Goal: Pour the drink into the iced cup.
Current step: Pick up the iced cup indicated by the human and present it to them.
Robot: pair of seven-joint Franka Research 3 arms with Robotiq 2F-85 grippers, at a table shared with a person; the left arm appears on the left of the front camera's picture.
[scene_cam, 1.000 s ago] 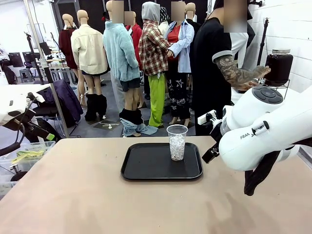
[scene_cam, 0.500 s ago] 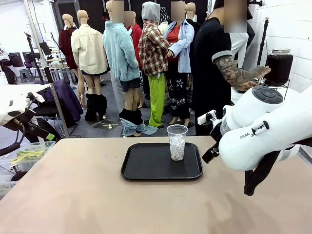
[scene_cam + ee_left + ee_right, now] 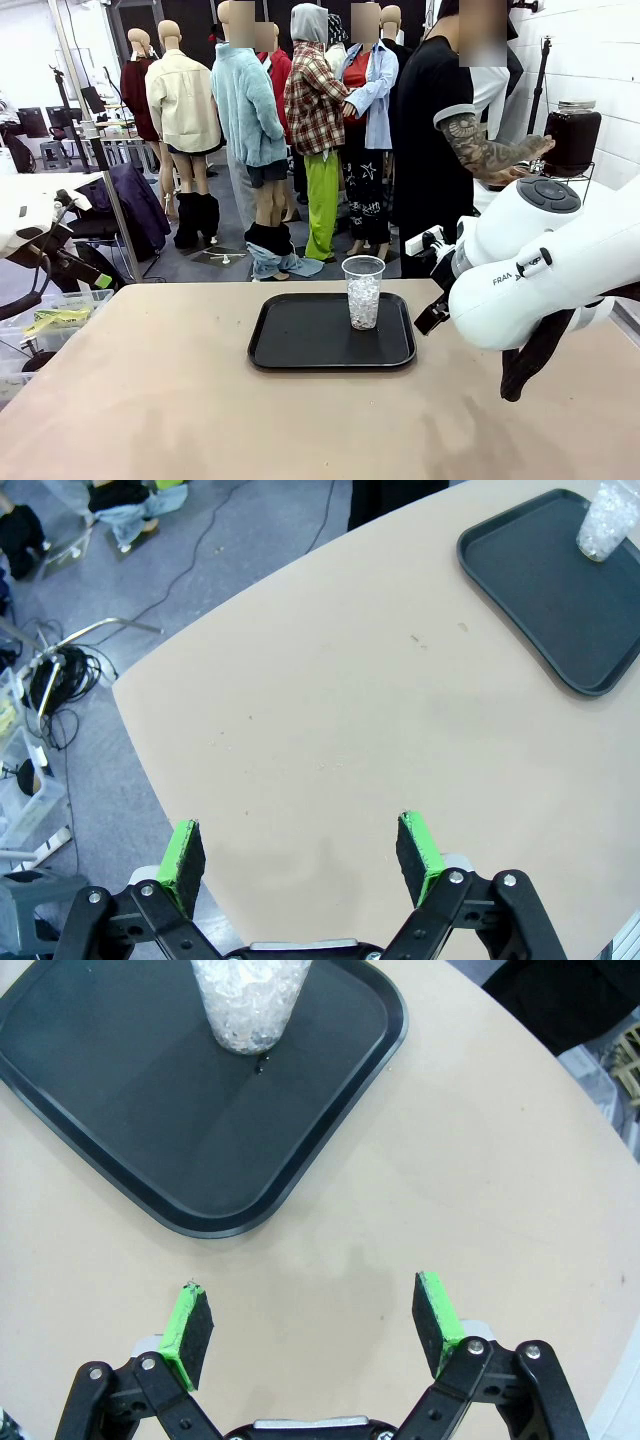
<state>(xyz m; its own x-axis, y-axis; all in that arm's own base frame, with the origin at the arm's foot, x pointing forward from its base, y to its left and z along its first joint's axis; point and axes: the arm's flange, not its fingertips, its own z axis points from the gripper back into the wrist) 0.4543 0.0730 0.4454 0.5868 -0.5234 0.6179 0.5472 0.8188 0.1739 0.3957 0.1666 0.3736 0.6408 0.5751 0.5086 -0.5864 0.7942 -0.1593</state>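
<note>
The drink (image 3: 572, 142) sits dark in a lidded jar (image 3: 576, 107), beyond the tray (image 3: 300, 338) to its right. The right gripper (image 3: 312, 1312) is spread wide and empty just beside the tray. The left gripper (image 3: 298, 842) is likewise spread, well apart from it. The iced cup (image 3: 363, 292) stands on the tray.

Figure, as seen from my remote station: the tray (image 3: 300, 340) lies mid-counter (image 3: 150, 400), with the cup (image 3: 363, 292) upright on its right rear part and ice (image 3: 363, 303) inside the cup. Beyond the counter's far right corner stands the person (image 3: 430, 130), one hand (image 3: 528, 150) beside the jar (image 3: 577, 105) holding the drink (image 3: 572, 145), which sits farther right, behind my right arm (image 3: 540, 260). My left tool (image 3: 300, 840) hangs over bare counter well apart from the tray, and my right tool (image 3: 312, 1310) over the counter near the tray's edge.
</note>
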